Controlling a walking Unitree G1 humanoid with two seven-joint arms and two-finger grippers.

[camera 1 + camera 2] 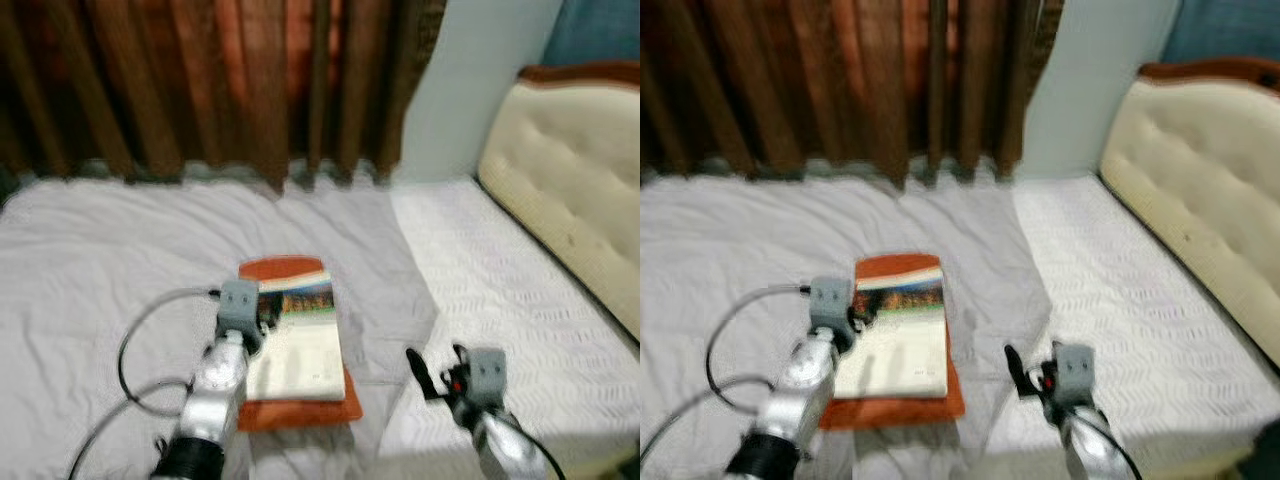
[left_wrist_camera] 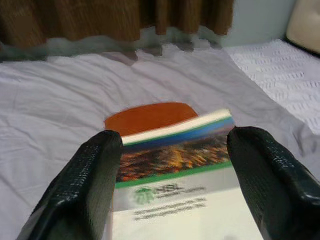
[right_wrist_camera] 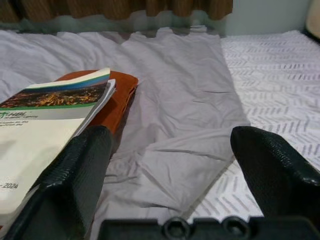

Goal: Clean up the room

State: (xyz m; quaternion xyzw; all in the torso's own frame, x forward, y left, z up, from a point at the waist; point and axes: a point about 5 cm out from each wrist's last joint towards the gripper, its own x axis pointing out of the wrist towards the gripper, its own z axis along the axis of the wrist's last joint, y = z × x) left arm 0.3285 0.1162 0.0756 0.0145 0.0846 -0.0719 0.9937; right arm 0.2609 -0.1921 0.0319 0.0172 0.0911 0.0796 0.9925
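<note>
A white booklet (image 1: 300, 345) with a colourful band at its top lies on a flat orange book (image 1: 285, 268) in the middle of the grey bedsheet (image 1: 100, 260). My left gripper (image 2: 172, 145) hangs open well above the booklet's left part. Open as well, my right gripper (image 3: 170, 145) hovers over the sheet to the right of the orange book (image 3: 120, 95), with nothing between its fingers (image 3: 270, 165).
Brown curtains (image 1: 220, 80) hang behind the bed. A white patterned cover (image 1: 500, 290) lies over the bed's right side, with a cream tufted headboard (image 1: 570, 170) beyond it. A pale wall (image 1: 470, 80) stands between curtain and headboard.
</note>
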